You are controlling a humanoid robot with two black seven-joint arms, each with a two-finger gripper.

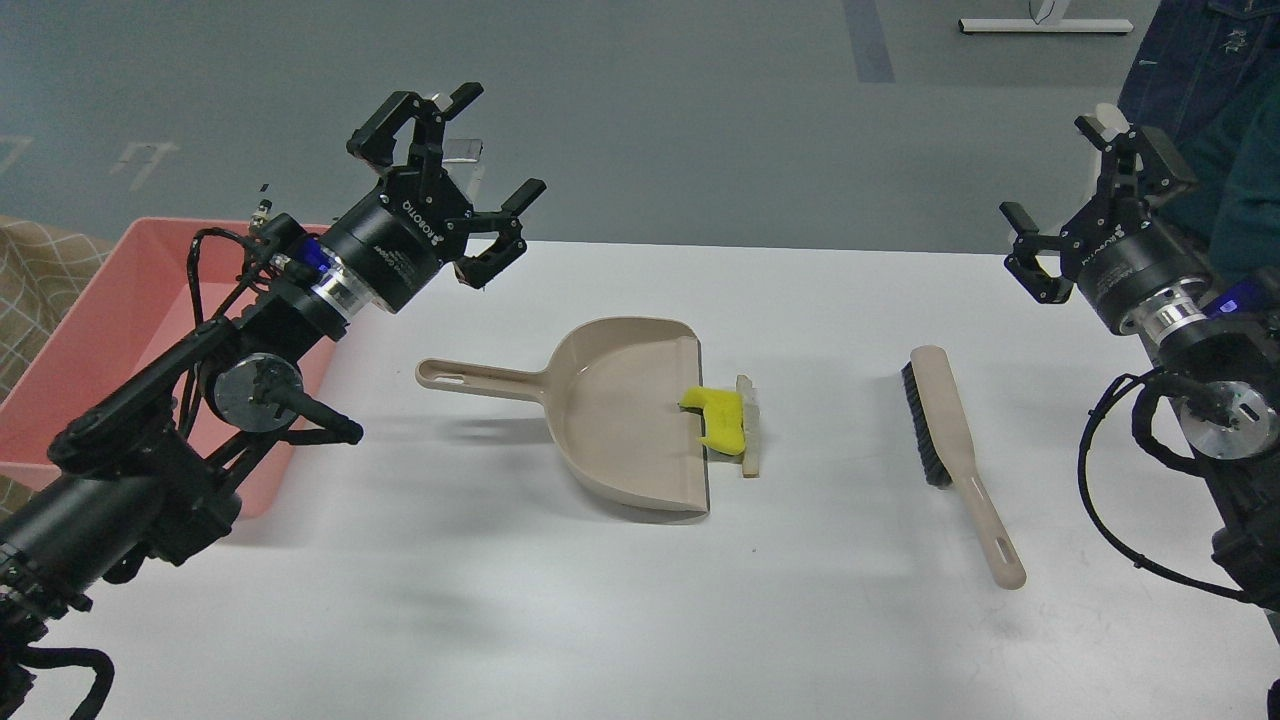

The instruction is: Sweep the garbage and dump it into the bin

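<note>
A yellow sponge-like chunk (718,420) lies across the front lip of a beige dustpan (615,415), half inside it. A pale bread-like slice (749,425) stands on edge against the chunk, just outside the lip. The salmon-pink bin (100,330) sits at the table's left edge, partly hidden by my left arm. My left gripper (470,170) is open and empty, raised above the table's far left, up-left of the dustpan handle. My right gripper (1060,185) is open and empty, raised at the far right, above the brush.
A beige hand brush (950,440) with black bristles lies on the white table (500,600) right of the garbage, handle toward me. A person in dark blue clothes (1210,70) stands at the far right.
</note>
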